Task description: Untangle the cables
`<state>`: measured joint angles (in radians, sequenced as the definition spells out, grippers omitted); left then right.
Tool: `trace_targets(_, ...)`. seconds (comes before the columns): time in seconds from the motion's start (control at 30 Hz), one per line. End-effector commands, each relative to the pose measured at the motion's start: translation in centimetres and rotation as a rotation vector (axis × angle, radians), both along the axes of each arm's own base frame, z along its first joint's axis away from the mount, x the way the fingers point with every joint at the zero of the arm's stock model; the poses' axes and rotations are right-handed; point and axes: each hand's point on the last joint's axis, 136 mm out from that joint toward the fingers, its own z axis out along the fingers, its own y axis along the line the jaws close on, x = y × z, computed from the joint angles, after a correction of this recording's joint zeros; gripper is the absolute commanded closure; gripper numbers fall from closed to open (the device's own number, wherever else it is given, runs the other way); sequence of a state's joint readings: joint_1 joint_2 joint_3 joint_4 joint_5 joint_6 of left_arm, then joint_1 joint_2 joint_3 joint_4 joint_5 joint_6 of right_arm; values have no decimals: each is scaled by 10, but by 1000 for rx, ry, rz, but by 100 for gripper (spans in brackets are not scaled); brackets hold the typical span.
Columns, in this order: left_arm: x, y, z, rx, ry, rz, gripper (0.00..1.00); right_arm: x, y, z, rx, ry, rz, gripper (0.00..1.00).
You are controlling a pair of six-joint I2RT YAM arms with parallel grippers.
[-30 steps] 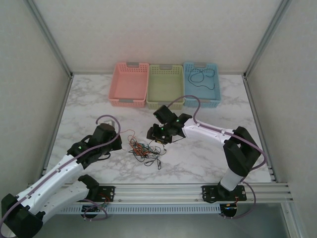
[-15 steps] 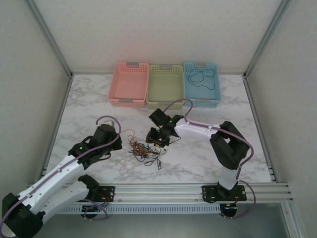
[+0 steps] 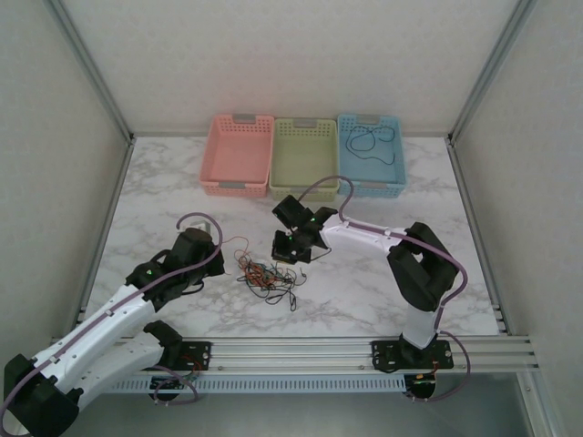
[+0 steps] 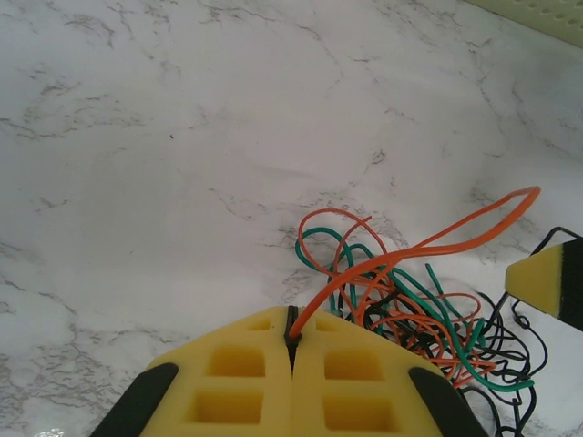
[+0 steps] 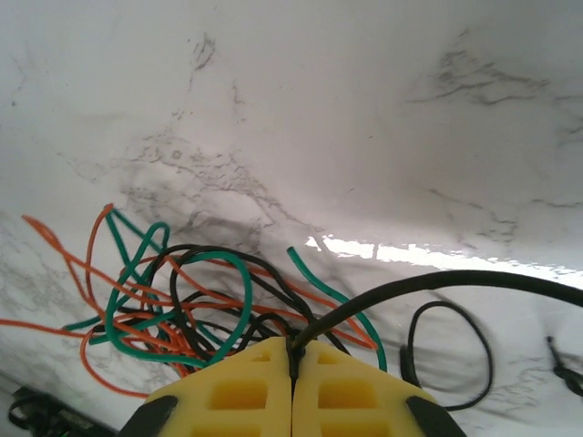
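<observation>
Three containers stand side by side at the far edge of the table (image 3: 164, 191): a pink basket (image 3: 239, 155), a green basket (image 3: 305, 159) and a blue basket (image 3: 372, 155). The blue basket holds one black cable (image 3: 369, 141), lying in loose loops (too thin to trace fully). The cables (image 3: 266, 276) lie tangled on the marble between the two arms, well apart from the baskets. The left gripper (image 4: 291, 330) is clamped tight on an orange wire (image 4: 428, 244) arching out of the tangle. The right gripper (image 5: 293, 353) is pinched closed on a black wire (image 5: 437, 280).
</observation>
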<state>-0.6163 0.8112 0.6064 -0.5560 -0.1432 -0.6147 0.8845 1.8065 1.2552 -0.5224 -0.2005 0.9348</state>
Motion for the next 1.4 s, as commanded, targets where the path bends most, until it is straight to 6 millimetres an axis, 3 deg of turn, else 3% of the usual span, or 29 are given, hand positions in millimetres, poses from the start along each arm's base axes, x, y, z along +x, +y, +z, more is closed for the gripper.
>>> trace_targets(0.0,2,5,-1,4,-14,35,100,8,-12,31,-37,-111,16,100)
trace_targets(0.1,2,11,0,21,-21,63,100,14,-25,43,-50,-153,23,100)
trace_targets(0.2,0,30,4,69,-46,132,100,17,-37,49,-31,-148,42,100)
trace_targets(0.3,-2,40,9,82,-72,170,100,23,-65,46,-62,-149,9,100)
trace_targets(0.43,-5,50,11,91,-90,211,100,34,-119,46,-195,-191,-54,100)
trace_targets(0.57,-12,78,24,101,-168,329,100,42,-187,49,-568,-265,-60,100)
trace_targets(0.63,-15,87,36,73,-233,362,100,45,-212,52,-720,-285,-52,100)
trace_targets(0.97,-21,100,74,67,-296,401,100,55,-268,51,-850,-275,-147,100)
trace_targets(1.07,-23,106,96,64,-336,413,100,59,-289,60,-976,-297,-157,100)
trace_targets(1.23,-26,112,133,79,-393,406,100,63,-302,63,-1046,-308,-160,100)
trace_targets(1.37,-27,115,150,83,-424,402,100,69,-326,74,-1209,-328,-155,100)
